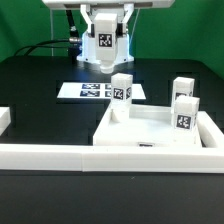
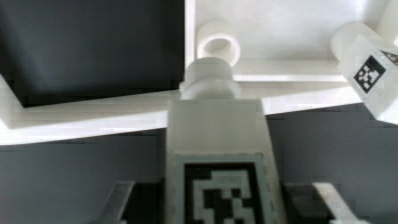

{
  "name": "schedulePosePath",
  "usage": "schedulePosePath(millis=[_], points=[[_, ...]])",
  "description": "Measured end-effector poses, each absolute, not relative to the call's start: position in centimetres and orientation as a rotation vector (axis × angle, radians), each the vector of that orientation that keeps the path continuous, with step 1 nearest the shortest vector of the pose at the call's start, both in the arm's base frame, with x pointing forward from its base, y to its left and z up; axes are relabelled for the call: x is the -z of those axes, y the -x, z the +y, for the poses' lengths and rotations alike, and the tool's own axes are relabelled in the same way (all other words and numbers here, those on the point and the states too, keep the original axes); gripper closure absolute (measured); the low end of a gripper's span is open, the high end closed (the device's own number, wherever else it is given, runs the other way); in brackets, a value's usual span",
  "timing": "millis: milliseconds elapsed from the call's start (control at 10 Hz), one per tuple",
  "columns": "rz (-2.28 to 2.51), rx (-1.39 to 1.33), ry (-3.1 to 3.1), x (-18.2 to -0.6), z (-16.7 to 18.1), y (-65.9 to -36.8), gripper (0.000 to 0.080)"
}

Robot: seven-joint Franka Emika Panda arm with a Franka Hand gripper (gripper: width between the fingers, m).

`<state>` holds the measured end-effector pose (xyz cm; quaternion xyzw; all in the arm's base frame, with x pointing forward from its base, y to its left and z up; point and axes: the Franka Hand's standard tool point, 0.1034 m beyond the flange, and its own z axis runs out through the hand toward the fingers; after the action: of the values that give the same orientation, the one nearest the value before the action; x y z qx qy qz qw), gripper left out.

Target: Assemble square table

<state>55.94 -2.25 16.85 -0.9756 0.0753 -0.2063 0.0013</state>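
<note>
While the square tabletop (image 1: pixel 146 128) lies flat on the right side of the black worktop (image 1: pixel 40 105), rim upward, three white tagged legs stand upright on it. The far-left leg (image 1: pixel 121 90) stands at its far left corner, the far-right leg (image 1: pixel 183 88) at the far right, and the near-right leg (image 1: pixel 183 113) just in front of that one. The near left corner carries nothing. A fourth leg (image 1: pixel 105 43) hangs upright in the end effector (image 1: pixel 105 63), high above the tabletop. The fingers are clamped on its sides.

A long low border wall (image 1: pixel 50 154) runs along the near edge of the worktop, touching the tabletop's near side. The marker board (image 1: pixel 92 91) lies flat between the tabletop and the arm.

The wrist view shows the grip up close: dark fingers (image 2: pixel 121 200) flank the fourth leg (image 2: pixel 221 150), tag face up, and its rounded tip (image 2: pixel 208 75) points toward a round socket (image 2: pixel 221 44) in the tabletop (image 2: pixel 276 40). One standing leg (image 2: pixel 368 62) shows at the edge; which one cannot be told. Only the exterior view takes in all three standing legs and the dark cables (image 1: pixel 35 45) behind the arm.
</note>
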Motion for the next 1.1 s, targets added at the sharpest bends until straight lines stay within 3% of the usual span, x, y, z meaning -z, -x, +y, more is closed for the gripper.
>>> schedulePosePath(millis=[200, 400, 700, 1100], points=[[0.244, 0.729, 3.070, -15.1, -2.5, -57.1, 0.0509], [0.262, 0.761, 3.054, -14.6, -2.0, -59.2, 0.0509], [0.316, 0.757, 3.038, -12.9, -0.2, -59.9, 0.0509], [0.312, 0.758, 3.042, -13.0, -0.5, -59.9, 0.0509]])
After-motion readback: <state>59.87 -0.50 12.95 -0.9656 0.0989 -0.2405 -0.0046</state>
